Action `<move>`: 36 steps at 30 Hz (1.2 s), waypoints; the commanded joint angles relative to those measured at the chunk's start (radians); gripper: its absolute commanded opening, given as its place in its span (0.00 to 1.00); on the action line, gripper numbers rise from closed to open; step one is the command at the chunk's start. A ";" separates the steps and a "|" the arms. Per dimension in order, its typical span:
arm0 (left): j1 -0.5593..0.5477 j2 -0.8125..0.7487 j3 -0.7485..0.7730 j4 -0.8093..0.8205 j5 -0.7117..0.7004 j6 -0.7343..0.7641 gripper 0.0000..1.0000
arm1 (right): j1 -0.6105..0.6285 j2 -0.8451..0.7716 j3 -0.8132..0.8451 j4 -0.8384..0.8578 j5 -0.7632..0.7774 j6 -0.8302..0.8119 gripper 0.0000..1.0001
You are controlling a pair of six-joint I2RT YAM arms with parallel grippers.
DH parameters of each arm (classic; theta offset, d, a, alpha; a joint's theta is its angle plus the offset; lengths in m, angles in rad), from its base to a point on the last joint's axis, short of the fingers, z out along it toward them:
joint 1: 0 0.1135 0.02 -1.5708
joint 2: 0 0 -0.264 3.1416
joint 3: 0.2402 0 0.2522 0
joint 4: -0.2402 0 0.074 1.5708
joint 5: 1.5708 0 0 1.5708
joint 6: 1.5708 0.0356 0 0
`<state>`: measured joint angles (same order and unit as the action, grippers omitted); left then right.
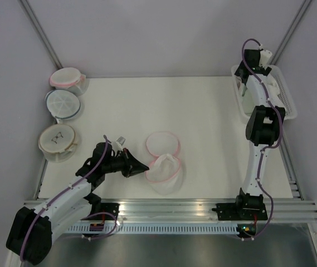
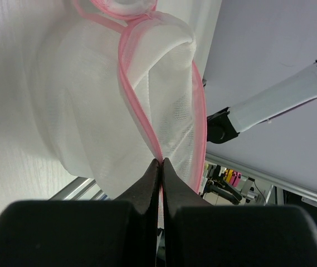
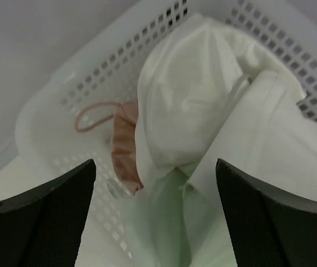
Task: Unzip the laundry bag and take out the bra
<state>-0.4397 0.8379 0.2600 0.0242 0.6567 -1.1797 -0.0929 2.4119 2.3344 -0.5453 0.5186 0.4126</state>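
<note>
The laundry bag [image 1: 164,167], white mesh with a pink zipper rim [image 2: 131,92], lies open at the table's near middle, its round flap [image 1: 162,143] folded back. My left gripper [image 1: 143,167] is at the bag's left edge, and in the left wrist view it [image 2: 160,162] is shut on the pink rim. My right gripper [image 1: 249,83] hangs open over the white basket [image 1: 285,95] at the far right. In the right wrist view the bra [image 3: 186,94], a small white soft garment, lies in the basket below the open gripper [image 3: 155,183], apart from the fingers.
Three round mesh pouches stand along the left edge: pink-rimmed [image 1: 66,78], blue-rimmed [image 1: 62,103], tan-rimmed [image 1: 57,140]. The basket [image 3: 63,94] also holds a pale green cloth [image 3: 169,228], a peach striped piece [image 3: 125,144] and a white folded cloth [image 3: 269,139].
</note>
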 commanded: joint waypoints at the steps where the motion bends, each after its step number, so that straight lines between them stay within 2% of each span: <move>1: 0.004 -0.003 0.038 -0.007 0.006 -0.003 0.02 | 0.054 -0.239 -0.182 0.155 -0.049 -0.032 0.95; 2: 0.004 0.001 0.038 -0.004 0.009 -0.001 0.02 | 0.064 -0.329 -0.275 0.191 -0.052 -0.034 0.97; 5: 0.004 0.004 0.031 0.013 0.015 0.000 0.02 | 0.102 -0.448 -0.323 0.194 -0.060 -0.052 0.98; 10: 0.006 0.012 0.027 0.040 -0.006 0.009 0.02 | 0.280 -0.594 -0.450 0.088 -0.079 -0.069 0.97; 12: 0.006 0.024 0.039 0.042 -0.025 0.021 0.02 | 0.362 -0.680 -0.602 0.100 -0.071 -0.032 0.96; 14: 0.010 0.062 0.083 0.016 -0.073 0.064 0.02 | 0.413 -0.767 -0.779 0.132 -0.068 -0.008 0.96; 16: 0.030 0.133 0.158 -0.013 -0.083 0.135 0.02 | 0.482 -0.821 -0.884 0.157 -0.048 0.043 0.96; 19: 0.068 0.252 0.301 -0.099 -0.118 0.241 0.02 | 0.535 -0.965 -1.148 0.217 -0.127 0.101 0.96; 22: 0.117 0.348 0.440 -0.150 -0.154 0.331 0.02 | 0.548 -1.057 -1.286 0.304 -0.264 0.155 0.96; 24: 0.146 0.450 0.513 -0.184 -0.160 0.376 0.02 | 0.559 -1.089 -1.400 0.378 -0.384 0.169 0.95; 27: 0.170 0.596 0.651 -0.228 -0.143 0.445 0.02 | 0.561 -1.137 -1.541 0.510 -0.481 0.241 0.94; 29: 0.190 0.670 0.720 -0.228 -0.067 0.462 0.02 | 0.561 -1.149 -1.615 0.606 -0.571 0.299 0.93; 33: 0.197 0.779 0.745 -0.198 0.035 0.439 0.02 | 0.562 -1.148 -1.713 0.777 -0.686 0.434 0.90; 36: 0.197 0.745 0.682 -0.147 0.035 0.411 0.02 | 0.578 -1.123 -1.756 0.832 -0.649 0.494 0.87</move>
<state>-0.2417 1.6146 0.9676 -0.1486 0.6250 -0.7940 0.4706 1.2846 0.6090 0.1043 -0.0799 0.7834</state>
